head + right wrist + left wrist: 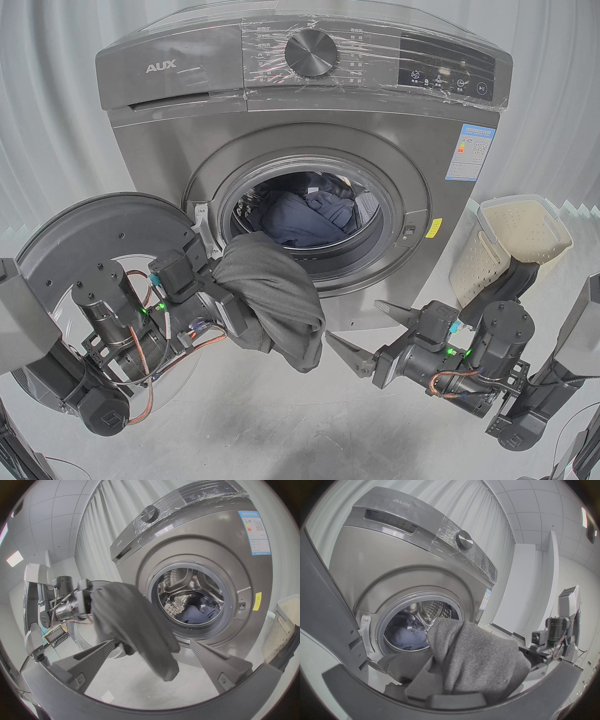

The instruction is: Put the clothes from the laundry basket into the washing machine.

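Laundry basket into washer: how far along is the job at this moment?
Done: the washing machine door stands open and dark blue clothes lie in the drum. In hand: the left pincer holds a grey garment at the drum's mouth, not yet inside. Left: a dark garment hangs over the laundry basket rim; whether more lies inside cannot be seen. The right pincer is open and empty.

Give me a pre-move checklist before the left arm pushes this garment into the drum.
1. Left gripper holding the grey garment: ok, shut on it.
2. Door open: ok.
3. Drum mouth free: ok, blue clothes lie low inside.
4. Garment above the drum's lip: not ok, its tail hangs below.
5. Right gripper out of the way: ok, open, empty, lower right.
6. Basket emptied: not ok, a dark garment drapes over its rim.
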{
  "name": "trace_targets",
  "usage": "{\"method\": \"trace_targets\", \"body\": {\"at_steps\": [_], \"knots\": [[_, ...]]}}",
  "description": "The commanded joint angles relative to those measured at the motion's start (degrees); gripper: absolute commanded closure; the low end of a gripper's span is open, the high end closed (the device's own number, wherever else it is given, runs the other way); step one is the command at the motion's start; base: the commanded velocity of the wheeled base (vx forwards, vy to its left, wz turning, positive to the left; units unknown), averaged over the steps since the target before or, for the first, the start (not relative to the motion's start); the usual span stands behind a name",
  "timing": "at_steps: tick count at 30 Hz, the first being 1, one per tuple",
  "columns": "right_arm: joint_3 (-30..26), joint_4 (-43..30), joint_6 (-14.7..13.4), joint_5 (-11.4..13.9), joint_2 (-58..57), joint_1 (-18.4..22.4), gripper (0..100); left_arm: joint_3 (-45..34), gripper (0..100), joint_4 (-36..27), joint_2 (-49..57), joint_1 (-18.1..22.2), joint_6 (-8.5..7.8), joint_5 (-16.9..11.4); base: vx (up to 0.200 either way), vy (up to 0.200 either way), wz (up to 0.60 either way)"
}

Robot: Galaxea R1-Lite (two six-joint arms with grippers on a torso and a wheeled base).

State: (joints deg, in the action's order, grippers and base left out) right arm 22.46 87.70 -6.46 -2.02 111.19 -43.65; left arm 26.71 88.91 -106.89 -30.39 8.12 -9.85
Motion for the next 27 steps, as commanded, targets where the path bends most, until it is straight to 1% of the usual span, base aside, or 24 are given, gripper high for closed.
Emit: {"method": "trace_targets", "body": {"at_steps": [1, 3, 4, 5, 6, 7, 9, 11, 13, 17, 19, 21, 23, 27], "knots": [[-2.2, 0.5, -0.2, -0.1, -3.2, 4.8, 0, -3.2, 100, 0.0, 4.2, -0.7, 0.23, 0.0, 0.000, 0.000, 0.00], [-2.4, 0.5, -0.4, -0.2, -3.6, 5.5, 0, -3.5, 100, 0.0, 4.5, -0.7, 0.23, 0.0, 0.000, 0.000, 0.00], [-3.4, 0.5, -1.1, -2.0, -4.0, 7.6, 0, -3.8, 100, 0.0, 5.1, -0.6, 0.23, 0.0, 0.000, 0.000, 0.00], [-3.5, 0.5, -1.3, -3.4, -3.7, 8.1, 0, -3.7, 100, 0.0, 5.0, -0.6, 0.32, 0.0, 0.000, 0.000, 0.00], [-3.5, 0.5, -1.3, -3.7, -3.6, 8.1, 0, -3.7, 100, 0.0, 5.0, -0.6, 0.32, 0.0, 0.000, 0.000, 0.00], [-3.6, 0.5, -1.6, -6.3, -3.5, 8.3, 0, -3.8, 100, 0.0, 5.0, -0.6, 0.14, 0.1, 0.000, 0.000, 0.00], [-3.1, 0.5, -1.9, -7.3, -3.5, 7.7, 0, -4.3, 100, 0.0, 5.1, -0.6, -0.21, 0.2, 0.000, 0.000, 0.00], [-2.5, 0.4, -2.0, -7.6, -3.7, 7.6, 0, -5.1, 100, 0.0, 5.1, -0.6, -0.65, 0.2, 0.000, 0.000, 0.00], [-1.8, 0.3, -2.0, -7.6, -3.7, 7.8, 0, -5.5, 100, 0.0, 5.1, -0.6, -0.65, 0.4, 0.000, 0.000, 0.00], [-2.2, 0.4, -2.2, -7.6, -3.4, 8.6, 0, -6.0, 100, 0.0, 5.2, -0.9, -0.65, 0.7, 0.000, 0.000, 0.00], [-1.7, 0.4, -2.5, -7.6, -3.5, 9.6, 0, -6.6, 100, 0.0, 5.1, -2.7, -0.30, 1.9, 0.000, 0.000, 0.00], [-1.6, 0.4, -2.5, -7.6, -3.5, 9.5, 0, -6.8, 100, 0.0, 4.9, -3.0, -0.21, 2.4, 0.000, 0.000, 0.00], [-1.7, 0.4, -2.6, -7.6, -3.5, 9.0, 0, -6.8, 100, 0.0, 4.6, -3.2, -0.47, 2.4, 0.000, 0.000, 0.00], [-1.9, 0.4, -2.8, -7.6, -3.4, 8.8, 0, -6.8, 100, 0.0, 4.1, -3.6, -0.65, 2.3, 0.200, 0.000, 0.00]]}}
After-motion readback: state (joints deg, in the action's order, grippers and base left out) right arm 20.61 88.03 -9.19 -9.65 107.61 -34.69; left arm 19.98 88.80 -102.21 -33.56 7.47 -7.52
